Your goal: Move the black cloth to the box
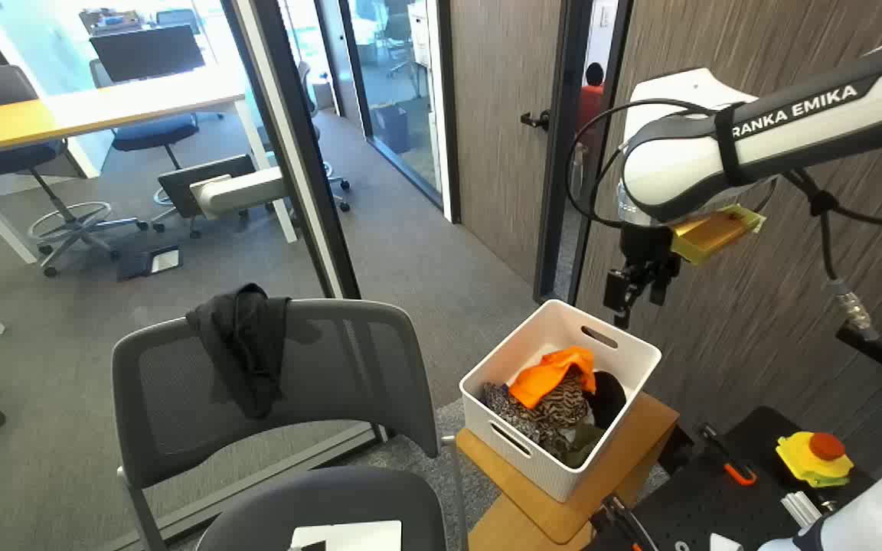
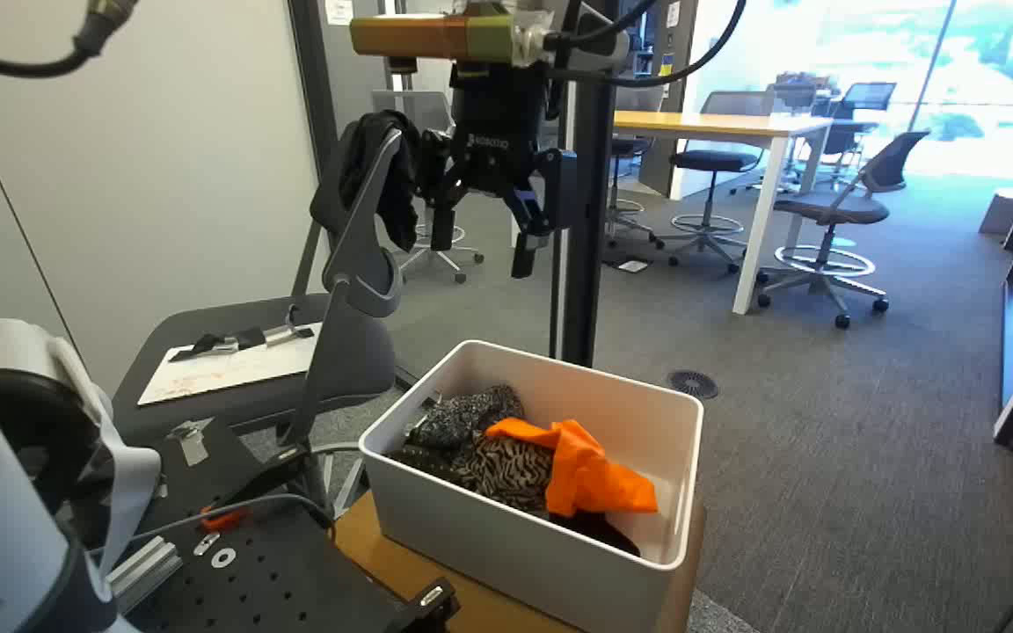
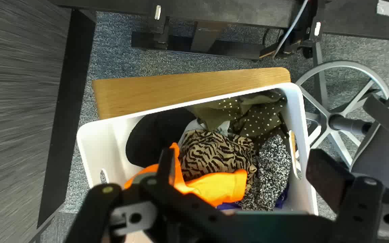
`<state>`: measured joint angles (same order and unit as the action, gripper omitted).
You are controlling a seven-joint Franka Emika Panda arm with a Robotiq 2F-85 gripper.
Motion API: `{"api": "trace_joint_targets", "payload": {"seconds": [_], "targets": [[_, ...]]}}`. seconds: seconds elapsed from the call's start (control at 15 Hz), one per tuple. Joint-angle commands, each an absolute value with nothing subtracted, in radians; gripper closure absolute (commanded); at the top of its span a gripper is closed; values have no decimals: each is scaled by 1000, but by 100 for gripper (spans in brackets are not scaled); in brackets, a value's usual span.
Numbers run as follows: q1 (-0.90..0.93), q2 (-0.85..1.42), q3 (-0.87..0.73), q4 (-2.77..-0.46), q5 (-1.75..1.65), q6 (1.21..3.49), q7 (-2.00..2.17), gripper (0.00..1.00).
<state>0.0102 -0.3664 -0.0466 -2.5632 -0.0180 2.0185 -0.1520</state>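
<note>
Hovering above the white box (image 2: 506, 549): black gripper (image 2: 482, 244), jaws spread wide.
Black cloth (image 1: 248, 344), draped over a grey chair backrest (image 1: 357, 360); orange cloth (image 1: 556, 375) and striped cloth (image 3: 214, 153), lying in the box.

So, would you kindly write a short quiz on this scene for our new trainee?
1. Open question: What does the black cloth outside the white box hang over?
2. True or false: The orange cloth lies inside the white box.
3. Multiple choice: How does the gripper stand?
A) Shut on the black cloth
B) Open, holding nothing
C) Out of sight in every view

Key:
1. The back of the grey chair
2. True
3. B
</note>
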Motion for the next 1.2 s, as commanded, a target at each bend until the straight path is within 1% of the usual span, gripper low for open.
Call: {"api": "trace_joint_targets", "payload": {"seconds": [0.0, 0.33, 0.53, 0.87, 1.13], "targets": [[7, -366, -44, -2559, -17, 2018, -153, 0], [7, -367, -44, -2551, -17, 2018, -153, 0], [35, -406, -15, -2554, -8, 2039, -147, 0], [125, -464, 75, -2506, -5, 2072, -152, 0], [204, -423, 130, -2425, 27, 2168, -152, 0]]}}
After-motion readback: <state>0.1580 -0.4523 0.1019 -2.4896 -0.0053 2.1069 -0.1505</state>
